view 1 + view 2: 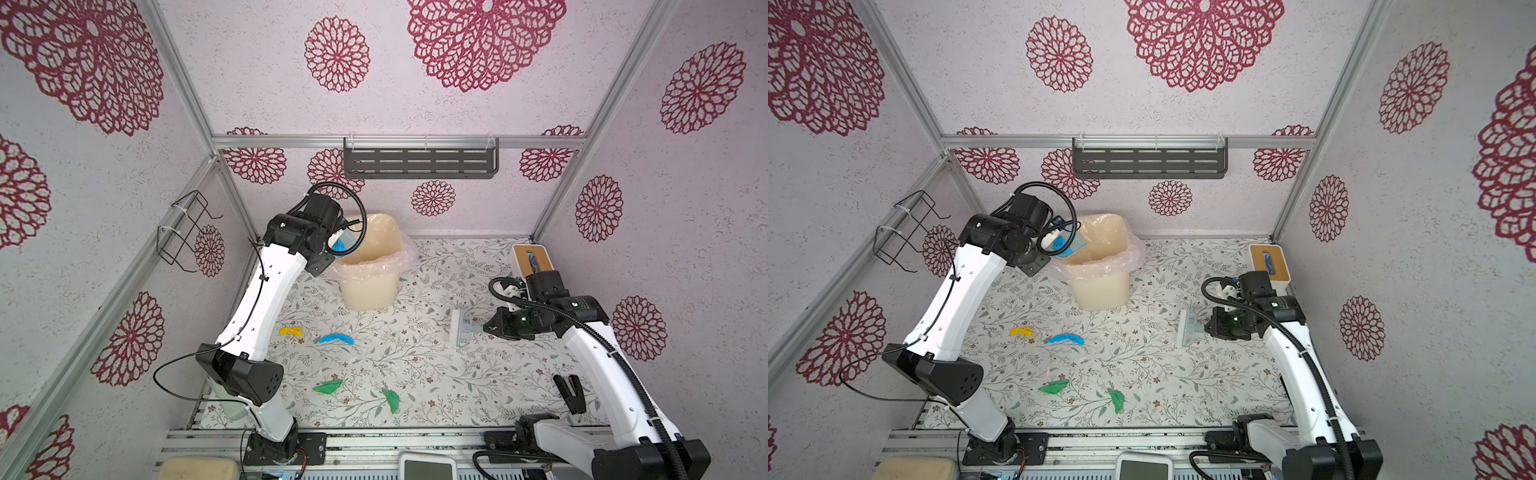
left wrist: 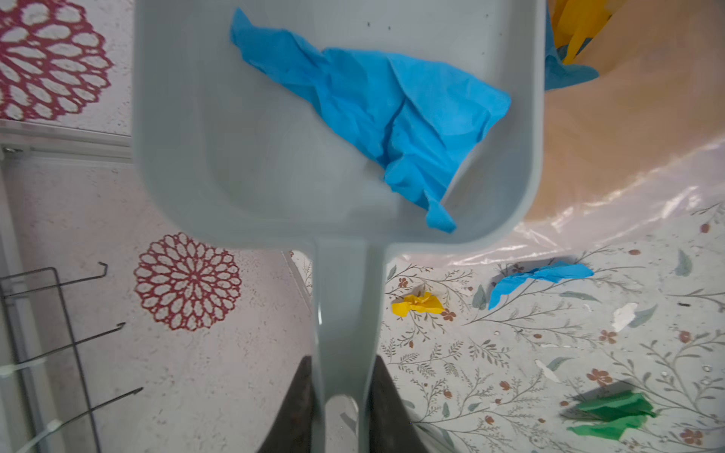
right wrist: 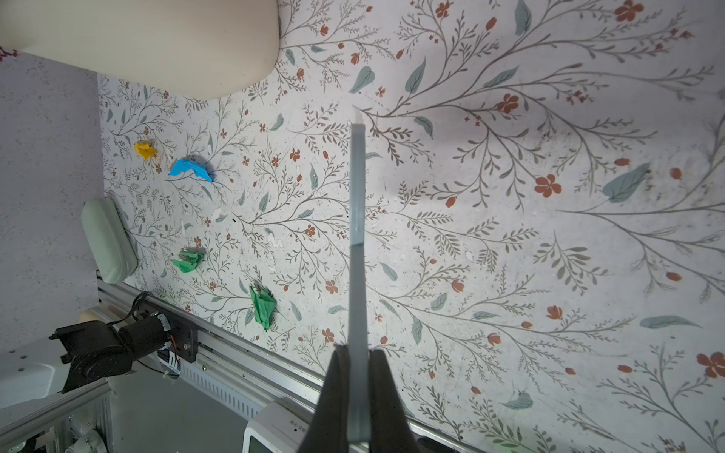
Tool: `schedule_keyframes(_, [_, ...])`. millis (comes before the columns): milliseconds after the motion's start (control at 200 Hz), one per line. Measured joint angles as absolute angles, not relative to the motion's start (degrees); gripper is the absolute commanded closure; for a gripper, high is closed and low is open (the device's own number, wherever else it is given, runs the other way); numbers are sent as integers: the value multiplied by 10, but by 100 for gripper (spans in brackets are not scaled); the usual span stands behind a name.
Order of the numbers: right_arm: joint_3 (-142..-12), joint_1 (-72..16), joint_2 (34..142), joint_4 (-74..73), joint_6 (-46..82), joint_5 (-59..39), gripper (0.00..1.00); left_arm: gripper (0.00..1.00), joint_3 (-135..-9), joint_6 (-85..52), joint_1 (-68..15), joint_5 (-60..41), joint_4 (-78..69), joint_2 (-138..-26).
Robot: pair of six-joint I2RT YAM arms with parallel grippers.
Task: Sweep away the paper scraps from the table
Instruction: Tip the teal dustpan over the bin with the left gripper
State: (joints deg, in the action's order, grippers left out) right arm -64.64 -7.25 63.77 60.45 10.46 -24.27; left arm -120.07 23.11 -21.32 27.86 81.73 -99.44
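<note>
Several paper scraps lie on the table [image 1: 436, 374]: a yellow one [image 1: 290, 331], a blue one [image 1: 336, 338] and two green ones [image 1: 328, 387] [image 1: 391, 400]. My left gripper [image 2: 342, 361] is shut on the handle of a pale blue dustpan [image 2: 243, 157], held tilted over the cream bin [image 1: 370, 282]. A crumpled blue scrap [image 2: 376, 113] rests in the pan. More scraps [image 2: 576, 31] show inside the bin. My right gripper [image 3: 357, 349] is shut on a pale brush [image 1: 461, 328], held low over the table's right side, apart from the scraps.
A tissue box [image 1: 532, 257] stands at the back right corner. A wire rack [image 1: 183, 232] hangs on the left wall and a dark shelf [image 1: 419, 162] on the back wall. A pale green case [image 3: 108, 239] lies front left. A black clip-like object [image 1: 571, 392] lies front right.
</note>
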Motion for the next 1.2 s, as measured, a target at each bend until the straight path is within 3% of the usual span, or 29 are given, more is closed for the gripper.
schedule_keyframes(706, [-634, -61, 623, 616, 98, -259, 100, 100, -1059, 558, -298, 519, 548, -972])
schedule_keyframes(1201, [-632, -60, 613, 615, 101, -275, 100, 100, -989, 650, -309, 563, 444, -919])
